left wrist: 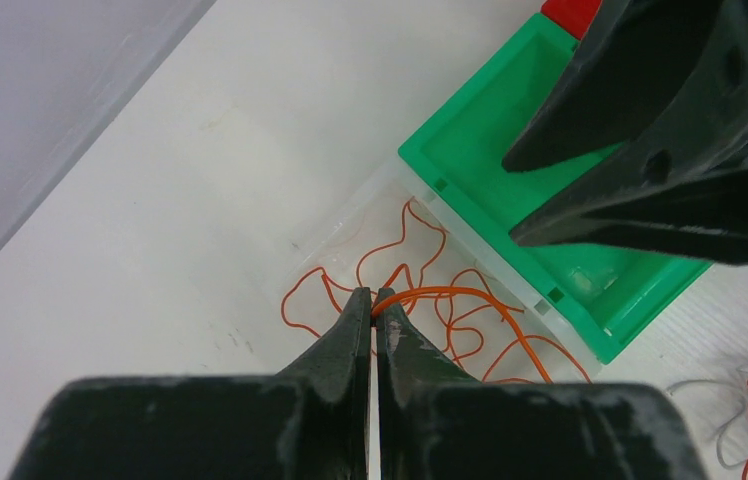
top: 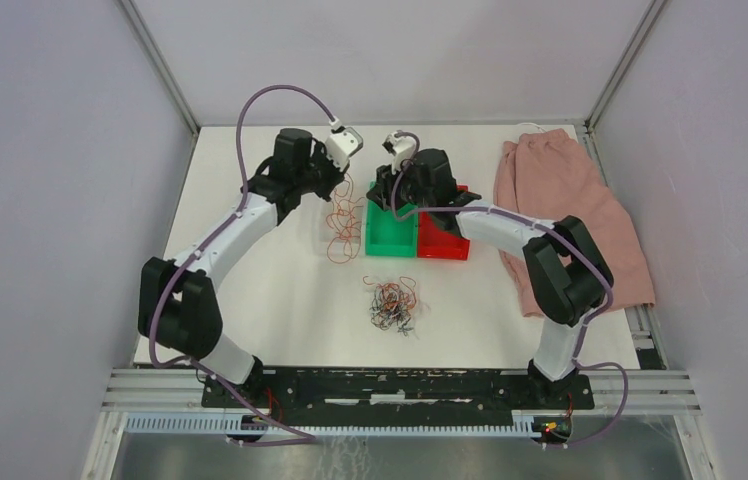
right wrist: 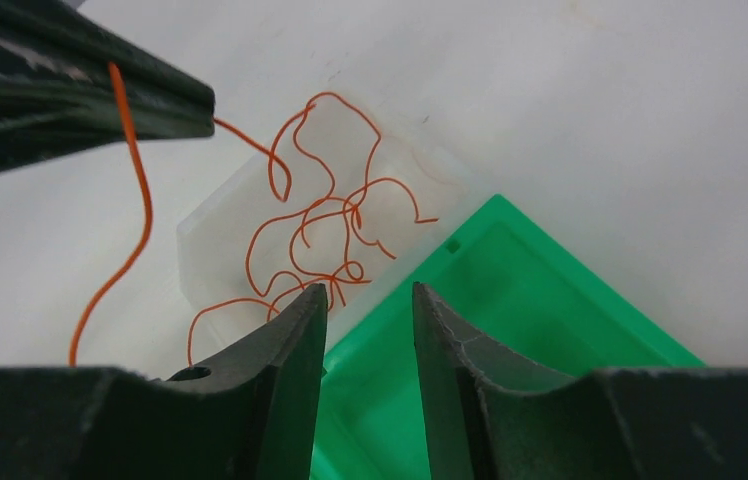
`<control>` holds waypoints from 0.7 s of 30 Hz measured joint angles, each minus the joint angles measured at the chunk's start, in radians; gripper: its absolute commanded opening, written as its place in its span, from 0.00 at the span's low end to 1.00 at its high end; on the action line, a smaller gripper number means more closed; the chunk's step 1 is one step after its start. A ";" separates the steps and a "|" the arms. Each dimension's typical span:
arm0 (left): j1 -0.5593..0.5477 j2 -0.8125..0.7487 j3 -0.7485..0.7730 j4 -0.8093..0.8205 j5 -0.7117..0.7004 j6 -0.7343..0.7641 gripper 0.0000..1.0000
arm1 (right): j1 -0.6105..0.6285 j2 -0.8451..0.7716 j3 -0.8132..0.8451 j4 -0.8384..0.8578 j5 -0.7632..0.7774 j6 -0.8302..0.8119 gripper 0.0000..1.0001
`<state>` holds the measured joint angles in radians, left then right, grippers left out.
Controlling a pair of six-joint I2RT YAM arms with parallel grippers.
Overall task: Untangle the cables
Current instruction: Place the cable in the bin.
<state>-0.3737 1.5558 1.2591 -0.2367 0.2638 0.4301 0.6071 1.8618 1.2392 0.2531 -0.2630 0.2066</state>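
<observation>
Left gripper (left wrist: 377, 303): my jaws are pressed together, pinching one orange cable (left wrist: 450, 291) above the clear tray (left wrist: 340, 235) of loose orange ones. Right gripper (right wrist: 368, 292): my jaws are partly spread and empty, over the green bin (right wrist: 530, 300). The clump of cables (top: 391, 305) lies mid-way across the white table (top: 250, 300), toward its near edge. A pink cloth (top: 570, 200) covers the far right corner.

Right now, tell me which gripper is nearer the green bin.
Right. The right gripper hovers open over the green bin. The left gripper is off to the bin's side, above the clear tray, shut on an orange cable.
</observation>
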 measured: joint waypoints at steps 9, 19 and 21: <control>-0.001 0.019 -0.051 0.004 -0.002 -0.006 0.16 | -0.014 -0.132 -0.053 0.001 0.071 0.016 0.47; 0.010 0.148 -0.003 -0.111 -0.026 0.035 0.73 | -0.015 -0.193 -0.114 0.001 0.079 0.034 0.49; 0.020 0.149 0.023 -0.144 -0.026 0.048 0.74 | -0.016 -0.193 -0.114 0.001 0.067 0.042 0.49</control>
<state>-0.3538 1.7046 1.2816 -0.3809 0.2382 0.4786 0.5915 1.6688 1.1248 0.2543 -0.1963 0.2481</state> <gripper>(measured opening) 0.727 0.484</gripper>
